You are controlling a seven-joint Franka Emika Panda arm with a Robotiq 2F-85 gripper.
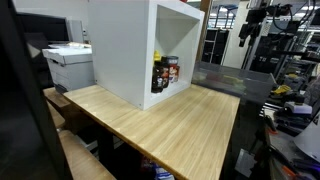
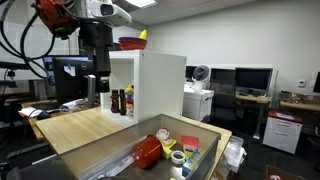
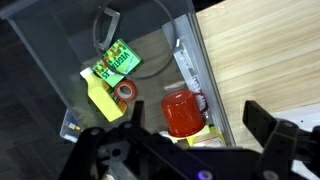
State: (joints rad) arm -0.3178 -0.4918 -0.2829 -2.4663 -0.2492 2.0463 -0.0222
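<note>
Gripper [image 3: 178, 128]: jaws apart, empty, above clear bin [image 3: 196, 50], 1. Red mug [image 3: 180, 112], 1: inside bin, handle toward the wall beside the bare table [image 3: 265, 50]. Alongside: 1 tape roll [image 3: 125, 92], 1 yellow block [image 3: 100, 101], 1 green packet [image 3: 115, 60]. Risk: a finger could strike that wall, since the mug crowds it.

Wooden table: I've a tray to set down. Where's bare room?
Bare: the wide stretch of table before the white cabinet, and the strip beside the clear bin. Crowded: the bin (red mug, tape roll) and the cabinet's shelf of bottles.
</note>
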